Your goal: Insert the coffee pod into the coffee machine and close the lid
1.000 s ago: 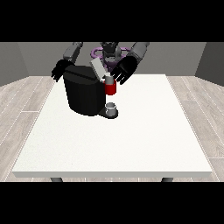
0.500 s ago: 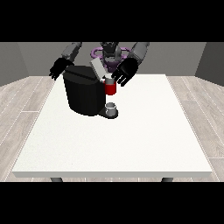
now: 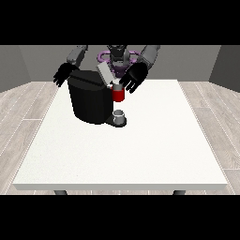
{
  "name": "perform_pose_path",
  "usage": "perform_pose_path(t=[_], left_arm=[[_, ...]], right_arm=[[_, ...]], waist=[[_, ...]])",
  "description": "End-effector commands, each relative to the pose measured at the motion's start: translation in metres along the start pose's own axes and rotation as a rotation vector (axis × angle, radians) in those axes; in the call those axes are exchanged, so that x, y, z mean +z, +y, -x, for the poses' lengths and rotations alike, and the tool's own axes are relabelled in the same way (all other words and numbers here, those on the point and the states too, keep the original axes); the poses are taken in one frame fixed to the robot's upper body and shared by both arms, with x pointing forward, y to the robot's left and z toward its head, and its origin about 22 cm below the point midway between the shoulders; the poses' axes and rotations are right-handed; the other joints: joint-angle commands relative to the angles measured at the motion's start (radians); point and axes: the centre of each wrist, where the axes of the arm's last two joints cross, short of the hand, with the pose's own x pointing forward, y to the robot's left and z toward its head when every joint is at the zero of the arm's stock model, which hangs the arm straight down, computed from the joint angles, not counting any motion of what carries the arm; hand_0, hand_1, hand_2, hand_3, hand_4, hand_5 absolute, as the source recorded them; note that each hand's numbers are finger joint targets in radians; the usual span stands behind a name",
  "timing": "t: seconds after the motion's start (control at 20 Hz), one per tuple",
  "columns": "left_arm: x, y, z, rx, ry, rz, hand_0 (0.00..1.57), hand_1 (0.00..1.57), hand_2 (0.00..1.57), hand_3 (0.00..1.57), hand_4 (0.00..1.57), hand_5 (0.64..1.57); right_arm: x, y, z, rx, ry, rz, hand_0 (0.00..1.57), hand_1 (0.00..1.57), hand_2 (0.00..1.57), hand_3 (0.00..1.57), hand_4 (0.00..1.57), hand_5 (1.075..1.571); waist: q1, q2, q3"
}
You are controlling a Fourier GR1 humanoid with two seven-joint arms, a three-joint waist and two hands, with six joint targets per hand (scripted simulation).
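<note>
A black coffee machine (image 3: 90,101) stands on the far left part of the white table (image 3: 126,150). Its grey lid (image 3: 104,73) is tilted up and open above the red brew head (image 3: 118,95). A small grey cup (image 3: 119,116) sits on the machine's drip base. The hand at the view's right (image 3: 133,78) hovers just right of the lid and above the red head, fingers spread. The hand at the view's left (image 3: 63,73) hangs behind the machine's far left corner, fingers relaxed. I cannot make out a coffee pod.
The table's near and right parts are bare white surface. A wooden floor surrounds the table.
The hand at the view's left has drifted slightly outward and up. The hand at the view's right stays close to the raised lid.
</note>
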Motion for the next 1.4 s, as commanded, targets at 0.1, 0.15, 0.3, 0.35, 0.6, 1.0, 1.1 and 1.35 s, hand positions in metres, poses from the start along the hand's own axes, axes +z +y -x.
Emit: perform_pose_path(t=[0.1, 0.15, 0.3, 0.35, 0.6, 1.0, 1.1, 1.35], left_arm=[[0.002, -0.004, 0.006, -0.009, 0.009, -0.013, 1.07, 1.07, 1.12, 0.95, 0.38, 1.571], [0.0, 0.013, 0.001, -0.023, 0.007, -0.017, 1.05, 1.05, 1.12, 0.95, 0.37, 1.571], [-0.003, 0.0, -0.011, -0.057, -0.043, -0.01, 1.07, 1.07, 1.12, 0.97, 0.36, 1.571], [-0.001, 0.018, -0.003, -0.021, -0.009, -0.04, 1.06, 1.06, 1.12, 0.95, 0.36, 1.571], [0.004, -0.004, 0.007, -0.117, -0.03, 0.074, 0.0, 0.0, 0.38, 0.11, 0.0, 1.571], [-0.001, 0.004, -0.006, -0.148, -0.018, 0.089, 0.0, 0.0, 0.0, 0.0, 0.0, 1.571], [0.007, -0.013, 0.014, -0.102, -0.004, 0.089, 0.0, 0.0, 0.0, 0.0, 0.0, 1.571], [0.001, -0.015, -0.005, -0.105, 0.004, 0.155, 0.0, 0.0, 0.0, 0.0, 0.0, 1.571]], right_arm=[[0.004, 0.0, 0.002, -0.019, -0.016, 0.004, 0.0, 0.0, 0.0, 0.0, 0.46, 1.571], [-0.001, 0.014, -0.007, -0.01, -0.016, -0.01, 0.0, 0.0, 0.0, 0.0, 0.46, 1.571], [-0.008, 0.003, 0.001, -0.007, -0.016, 0.039, 0.0, 0.0, 0.0, 0.0, 0.47, 1.571], [0.006, 0.003, 0.009, 0.004, -0.024, -0.029, 0.0, 0.0, 0.0, 0.0, 0.46, 1.571], [0.005, -0.012, 0.012, 0.003, -0.001, 0.008, 0.0, 0.0, 0.0, 0.0, 0.44, 1.571], [-0.005, -0.006, 0.005, -0.021, 0.019, 0.027, 0.0, 0.0, 0.0, 0.0, 0.38, 1.571], [0.012, 0.004, 0.011, 0.005, 0.017, -0.001, 0.0, 0.0, 0.0, 0.0, 0.42, 1.571], [0.028, -0.014, 0.048, -0.011, 0.086, 0.043, 0.0, 0.0, 0.0, 0.0, 0.38, 1.571]], waist=[[-0.01, 0.006, -0.001], [-0.006, 0.013, -0.0011], [0.038, 0.011, -0.0008], [-0.009, 0.019, -0.0009], [0.006, 0.007, -0.0007], [0.024, -0.01, -0.0007], [0.002, -0.029, -0.0012], [0.065, -0.11, -0.0003]])
